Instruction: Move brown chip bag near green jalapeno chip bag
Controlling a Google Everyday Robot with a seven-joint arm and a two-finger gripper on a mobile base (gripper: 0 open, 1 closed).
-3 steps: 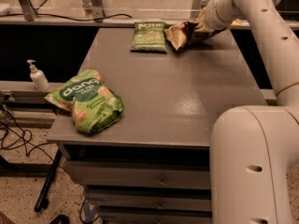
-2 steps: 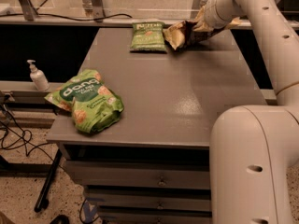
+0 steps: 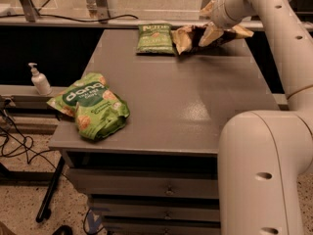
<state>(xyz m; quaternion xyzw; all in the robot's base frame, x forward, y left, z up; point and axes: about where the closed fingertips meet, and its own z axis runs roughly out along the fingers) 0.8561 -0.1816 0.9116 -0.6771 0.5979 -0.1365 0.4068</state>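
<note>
The brown chip bag (image 3: 188,37), tan with a dark panel, lies crumpled at the far right of the grey table (image 3: 195,97). Its left end is right beside the green jalapeno chip bag (image 3: 155,38), a small flat olive-green bag at the table's far edge. My gripper (image 3: 211,29) reaches in from the upper right and sits directly on top of the brown bag's middle. A tan part of the bag sticks out to the right behind it. The contact between gripper and bag is hidden.
A larger puffy bright-green "danq" bag (image 3: 90,104) lies at the table's front left corner. A white pump bottle (image 3: 39,80) stands on a ledge to the left. My own white arm (image 3: 264,146) fills the right side. Cables lie on the floor at left.
My gripper has opened wide. The gripper and the brown bag stay at the far right of the table beside the olive-green bag, with only a slight shift.
</note>
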